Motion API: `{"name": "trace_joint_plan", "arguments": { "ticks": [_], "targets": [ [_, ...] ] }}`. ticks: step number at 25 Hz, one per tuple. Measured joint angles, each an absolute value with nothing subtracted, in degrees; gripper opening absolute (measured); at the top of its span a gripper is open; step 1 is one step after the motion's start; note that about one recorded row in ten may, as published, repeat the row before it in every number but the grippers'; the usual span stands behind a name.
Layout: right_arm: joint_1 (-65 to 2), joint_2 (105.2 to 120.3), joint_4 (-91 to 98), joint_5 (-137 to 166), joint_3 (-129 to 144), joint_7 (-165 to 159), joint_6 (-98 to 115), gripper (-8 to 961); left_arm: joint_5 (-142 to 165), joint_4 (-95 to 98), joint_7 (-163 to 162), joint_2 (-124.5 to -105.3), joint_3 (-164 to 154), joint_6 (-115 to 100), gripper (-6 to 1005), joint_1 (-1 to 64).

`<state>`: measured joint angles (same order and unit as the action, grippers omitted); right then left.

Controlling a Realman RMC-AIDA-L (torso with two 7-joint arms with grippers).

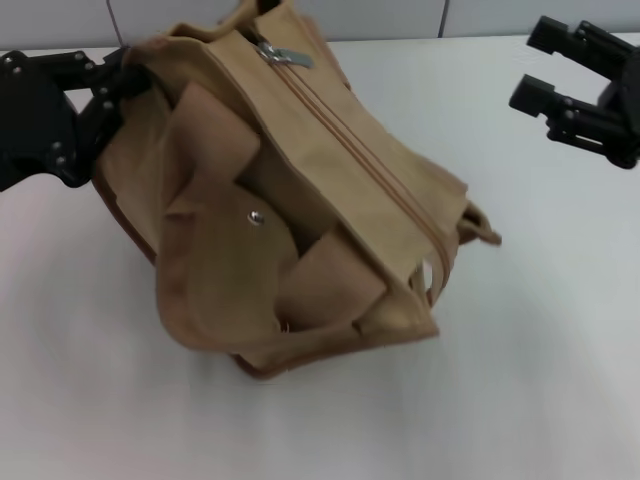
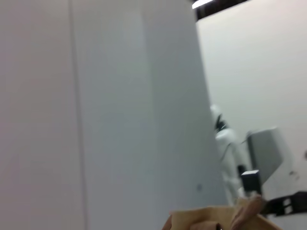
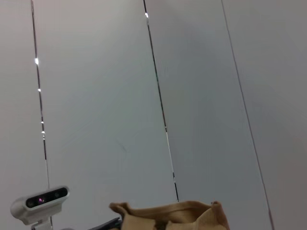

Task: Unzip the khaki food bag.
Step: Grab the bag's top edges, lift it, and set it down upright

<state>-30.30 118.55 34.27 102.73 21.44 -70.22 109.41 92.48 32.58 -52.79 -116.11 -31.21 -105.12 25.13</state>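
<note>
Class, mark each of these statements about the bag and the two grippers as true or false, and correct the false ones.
1. The khaki food bag has its zipper shut. True.
2. The silver zipper pull lies at the bag's near end. False: it lies at the far end.
3. The right gripper grips the zipper pull. False: it hangs open, apart from the bag.
4. The left gripper is against the bag's far left corner. True.
5. The front pocket flap's metal snap shows. True.

White table (image 1: 560, 330), grey panel wall (image 3: 96, 96)
</note>
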Motion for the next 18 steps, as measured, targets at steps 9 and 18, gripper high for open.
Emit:
{"name": "trace_joint_plan", "arguments": {
  "ticks": [9, 18],
  "targets": [
    [-32.86, 119.28, 31.57, 102.63, 29.26, -60.49, 108.72, 792, 92.65, 32.14, -50.8, -118.14, -33.65, -107.23, 64, 25.51],
    [-33.47, 119.36, 27.72, 102.54, 29.45, -52.42, 108.73, 644, 92.68, 32.05, -50.55, -118.42, -35.96, -107.28, 64, 25.57]
  ]
}}
